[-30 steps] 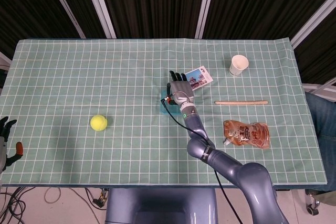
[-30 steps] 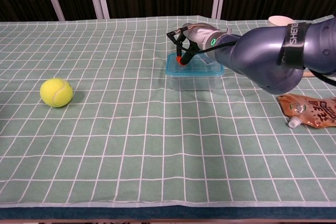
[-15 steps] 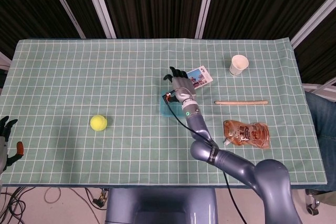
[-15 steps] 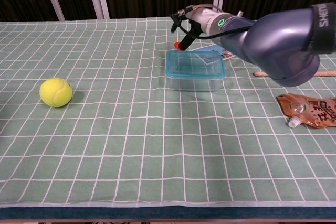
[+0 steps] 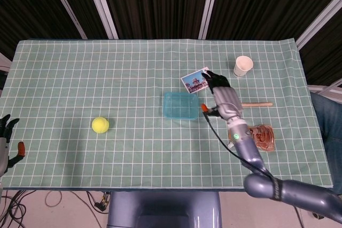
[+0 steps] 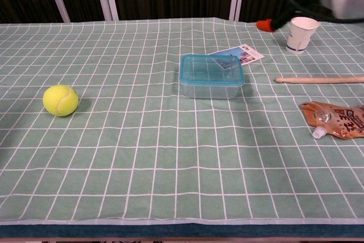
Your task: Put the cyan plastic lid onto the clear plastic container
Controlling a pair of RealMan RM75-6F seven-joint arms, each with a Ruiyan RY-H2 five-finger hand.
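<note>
Green checked surface (image 5: 80, 78): lid (image 6: 211, 69) sits on container (image 6: 211, 88); right hand (image 5: 223, 99) empty, fingers apart, beside it. Left hand (image 5: 6, 132) idle, empty. Risk: lid maybe unseated, could pop off.

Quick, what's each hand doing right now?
Left hand: holds nothing, fingers apart.
Right hand: holds nothing, fingers extended.

The table (image 6: 114, 157) carries a green checked cloth (image 5: 80, 78). On it lie a lidded clear container (image 6: 211, 76), tennis ball (image 6: 60, 100), postcard (image 6: 242, 54), paper cup (image 6: 300, 34), wooden stick (image 6: 318, 79) and sauce pouch (image 6: 335, 120).
</note>
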